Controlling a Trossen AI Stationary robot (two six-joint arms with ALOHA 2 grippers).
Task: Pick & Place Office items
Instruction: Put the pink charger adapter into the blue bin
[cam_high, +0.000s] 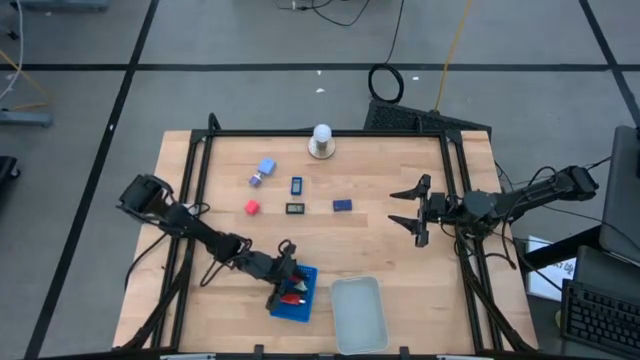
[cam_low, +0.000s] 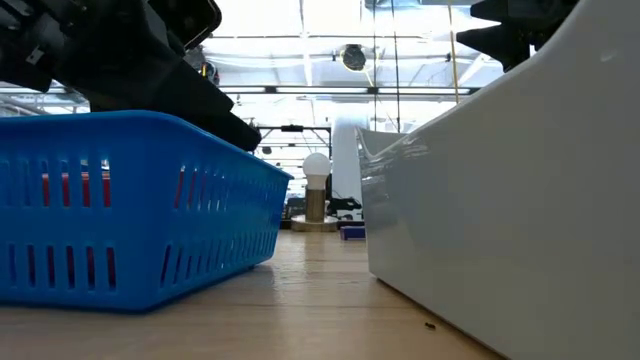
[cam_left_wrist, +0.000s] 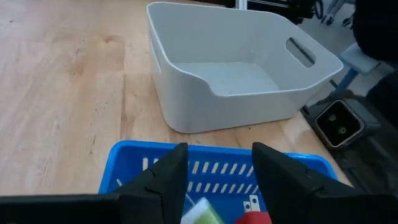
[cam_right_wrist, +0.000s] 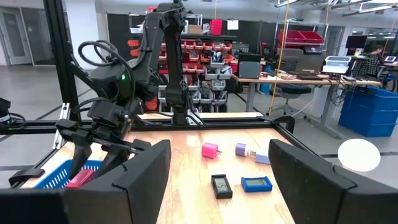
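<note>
Surface: wooden table (cam_high: 380, 250), black frame round it; workshop w/ shelves seen behind in right wrist view.
Trays: 2 counted. Blue tray (cam_high: 301, 307) at near edge; white tray (cam_high: 359, 314) just beside it, nothing seen inside.
Items on open table: 6 counted. Light blue block (cam_high: 266, 166), purple bit (cam_high: 255, 181), red block (cam_high: 252, 207), blue rectangle (cam_high: 297, 185) w/ long axis pointed toward the far edge, black rectangle (cam_high: 295, 209) and dark blue rectangle (cam_high: 342, 205) both laid crosswise.
Items in blue tray: red piece (cam_left_wrist: 253, 218) and green bit (cam_left_wrist: 202, 213) seen; more not countable.
Other: 1 white ball on base (cam_high: 321, 141), far side.
Left gripper (cam_high: 289, 285): over blue tray, fingers parted, nothing gripped.
Right gripper (cam_high: 411, 209): right side, well apart from items, jaws spread wide, nothing held.
</note>
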